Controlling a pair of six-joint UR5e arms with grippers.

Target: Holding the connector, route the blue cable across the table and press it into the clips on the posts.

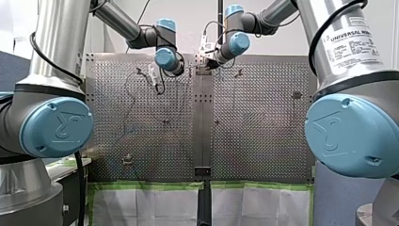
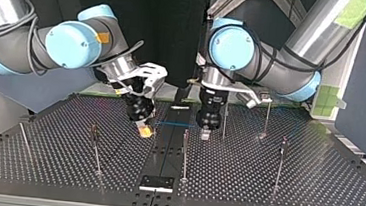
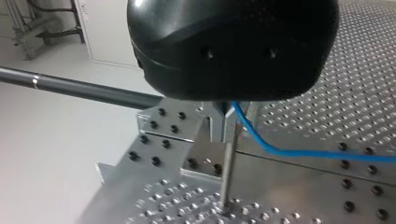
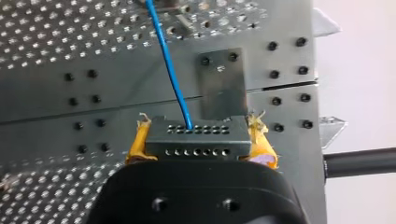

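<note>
Clamped with the right gripper (image 4: 198,140) on the connector (image 4: 196,145), a grey block with rows of small holes, with yellow pads (image 4: 135,147) pressed against its two short ends. Closed with the left gripper (image 3: 227,135), by the look of the metal fingers (image 3: 215,126) drawn narrow together, round the blue cable (image 3: 299,152) a little way along, close beside a thin post (image 3: 227,177). Strung almost straight between the two grippers, clear of the perforated table (image 2: 313,194), over its middle seam.

Judged light, thin and limp: likely to sag wherever unsupported, to slip through a loose grip, and to kink if bent hard at the connector's entry. Best pulled by the connector, rigid enough for a firm squeeze, and pinched on the cable itself just beside a clip for the pressing in.

Further out, more slender posts (image 2: 185,153) standing well apart across the table, easy to knock with a low gripper or to snag with a slack loop. Can just make out the clips on their tops.
</note>
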